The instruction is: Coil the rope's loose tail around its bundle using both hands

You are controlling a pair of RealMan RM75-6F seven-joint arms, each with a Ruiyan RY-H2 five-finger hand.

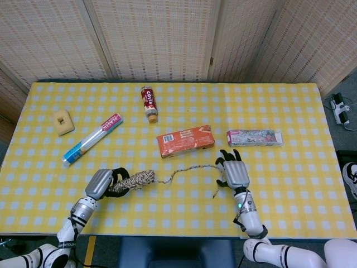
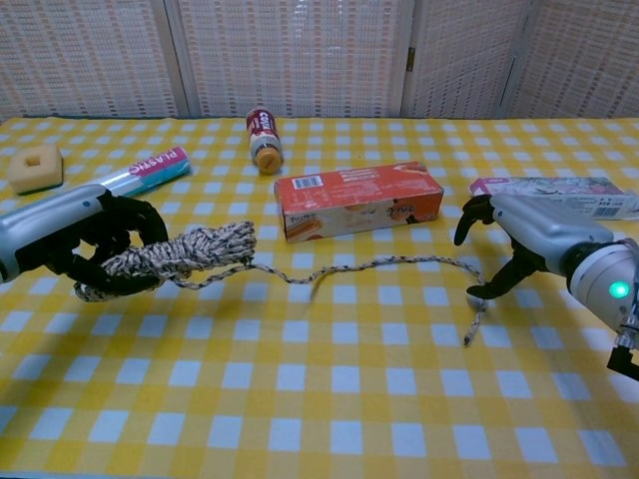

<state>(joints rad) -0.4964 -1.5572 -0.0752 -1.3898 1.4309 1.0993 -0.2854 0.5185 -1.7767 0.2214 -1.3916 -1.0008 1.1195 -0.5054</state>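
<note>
My left hand (image 1: 104,181) (image 2: 75,233) grips the near end of the speckled rope bundle (image 1: 134,180) (image 2: 180,252), held just above the table at the lower left. The loose tail (image 1: 189,169) (image 2: 379,264) trails rightward across the cloth and bends down to a free end (image 2: 469,334). My right hand (image 1: 234,173) (image 2: 519,239) hovers over that bend with fingers spread and curved, straddling the tail; nothing is held in it.
An orange box (image 1: 186,140) (image 2: 357,201) lies just behind the tail. A patterned flat pack (image 1: 254,137) sits to its right. Farther back lie a bottle (image 1: 149,103), a plastic-wrap roll (image 1: 92,138) and a tan sponge block (image 1: 63,121). The table's front edge is near both wrists.
</note>
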